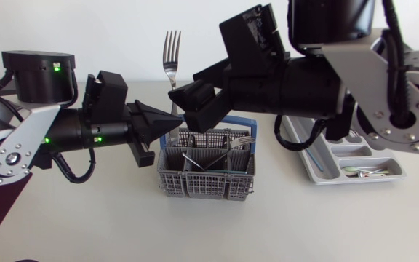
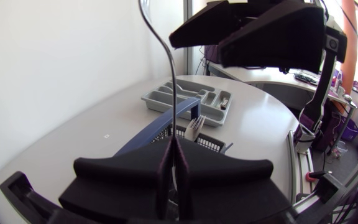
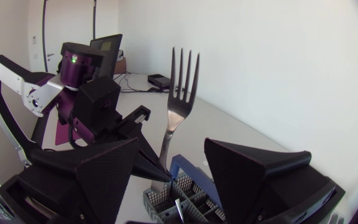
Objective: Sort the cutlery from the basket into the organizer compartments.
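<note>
A silver fork stands upright, tines up, above the grey cutlery basket. My left gripper is shut on the lower part of its handle; in the left wrist view the fingers are pressed together on the thin handle. My right gripper is open just beside the left one. In the right wrist view the fork rises between its two spread fingers without touching them. The basket holds more cutlery. The grey organizer lies at the right with a few pieces in it.
The basket has a blue handle standing up directly under both grippers. The organizer lies beyond the basket, partly hidden under my right arm in the head view.
</note>
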`<action>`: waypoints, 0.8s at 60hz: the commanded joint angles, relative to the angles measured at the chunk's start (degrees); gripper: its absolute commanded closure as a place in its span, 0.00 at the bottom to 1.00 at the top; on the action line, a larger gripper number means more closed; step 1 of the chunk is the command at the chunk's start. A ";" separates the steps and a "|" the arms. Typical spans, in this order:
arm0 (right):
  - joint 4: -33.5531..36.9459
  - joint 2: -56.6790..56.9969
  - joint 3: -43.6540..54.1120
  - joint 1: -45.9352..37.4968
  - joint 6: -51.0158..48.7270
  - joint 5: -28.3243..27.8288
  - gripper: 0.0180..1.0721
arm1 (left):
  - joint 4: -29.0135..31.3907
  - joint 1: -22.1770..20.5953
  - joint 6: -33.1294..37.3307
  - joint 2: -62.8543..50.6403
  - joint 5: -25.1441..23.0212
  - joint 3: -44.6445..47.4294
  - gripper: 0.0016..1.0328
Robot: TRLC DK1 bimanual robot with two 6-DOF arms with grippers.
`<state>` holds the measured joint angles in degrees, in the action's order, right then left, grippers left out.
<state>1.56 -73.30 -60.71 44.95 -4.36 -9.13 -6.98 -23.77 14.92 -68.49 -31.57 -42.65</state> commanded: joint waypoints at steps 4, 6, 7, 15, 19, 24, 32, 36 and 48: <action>0.46 -2.29 -1.17 0.84 -0.47 2.01 0.27 | -2.77 -3.83 -1.56 0.81 6.26 2.05 0.97; 0.37 -2.90 -1.61 0.84 -0.47 2.71 0.27 | -2.86 -4.88 -1.65 0.81 8.11 1.96 0.97; 0.37 -3.08 -1.69 0.84 -0.47 2.80 0.28 | -2.86 -5.15 -1.65 0.81 8.37 1.87 0.97; -0.16 -3.87 -2.22 0.75 -0.21 3.50 0.43 | -4.18 -6.99 -1.56 1.08 12.59 2.31 0.97; -0.24 -4.05 -2.22 0.75 -0.03 3.94 0.47 | -4.71 -7.61 -1.65 1.25 13.73 2.40 0.97; -0.42 -4.13 -2.22 0.67 0.05 4.03 0.52 | -5.41 -8.22 -2.00 1.52 14.70 2.66 0.97; -1.04 -4.13 -2.05 0.49 0.23 4.29 0.64 | -6.20 -9.10 -2.09 1.52 15.93 3.02 0.97; -1.21 -4.22 -1.87 0.58 0.32 4.38 0.74 | -6.29 -9.28 -2.26 1.52 16.10 3.10 0.97; -1.56 -4.22 -1.52 0.49 0.32 4.73 0.95 | -6.64 -9.54 -2.79 1.43 16.37 3.37 0.97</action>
<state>1.06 -76.49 -61.19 45.43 -4.49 -5.13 -12.51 -32.82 13.45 -67.90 -15.70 -40.93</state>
